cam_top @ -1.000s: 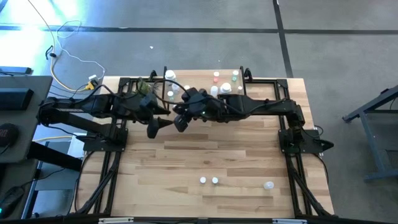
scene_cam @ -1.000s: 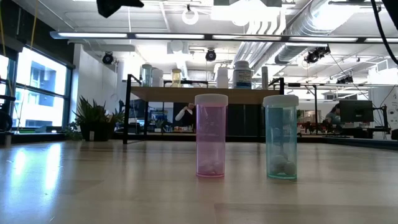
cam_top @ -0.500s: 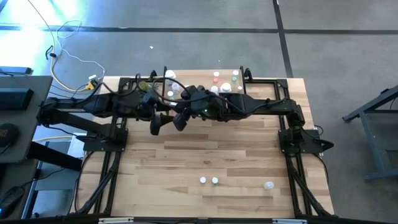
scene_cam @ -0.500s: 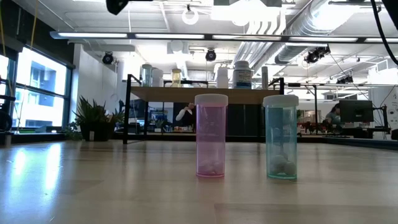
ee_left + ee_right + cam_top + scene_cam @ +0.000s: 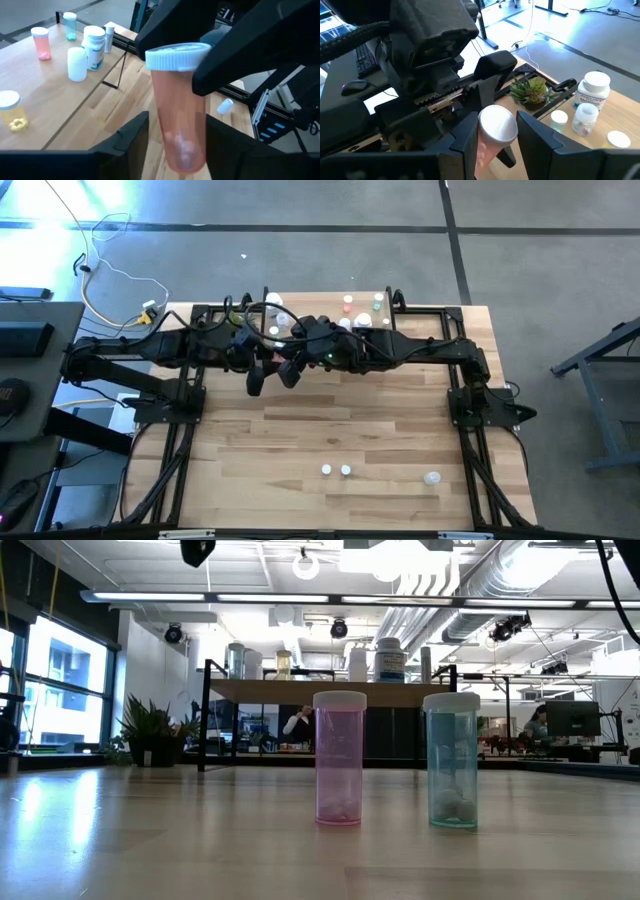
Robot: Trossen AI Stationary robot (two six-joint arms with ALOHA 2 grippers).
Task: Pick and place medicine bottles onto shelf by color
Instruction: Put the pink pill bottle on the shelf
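An orange-pink medicine bottle [image 5: 180,125] with a white cap [image 5: 497,125] hangs in the air over the table's middle, between both arms. My right gripper [image 5: 497,137] is shut on its upper end. My left gripper [image 5: 177,152] comes from the left [image 5: 258,378] and closes on the lower body. The shelf [image 5: 330,315] stands at the far edge with several bottles on top: red [image 5: 41,42], teal [image 5: 70,25], white [image 5: 94,45] and yellow [image 5: 11,110]. My left gripper has the bottle's lower body [image 5: 165,145] between its two fingers, one on each side. The fingers come from the table's left, slanting slightly down. The bottle stands roughly upright, cap up, clear of the table. My right gripper pinches the bottle at its capped upper end [image 5: 177,55] between its two fingers [image 5: 220,65]. It reaches in from the table's right, slanting down. The body hangs below the fingers.
A pink bottle [image 5: 340,760] and a teal bottle [image 5: 452,760] stand upright near the table's near edge; a third [image 5: 431,477] lies farther right. A green plant [image 5: 532,90] sits by the shelf's left end. Bare wood lies between the arms and those bottles.
My left gripper has gone a little toward the table's right, up to the bottle in my right gripper, and its fingers have drawn together around the bottle's lower body. My right gripper has kept the bottle in place.
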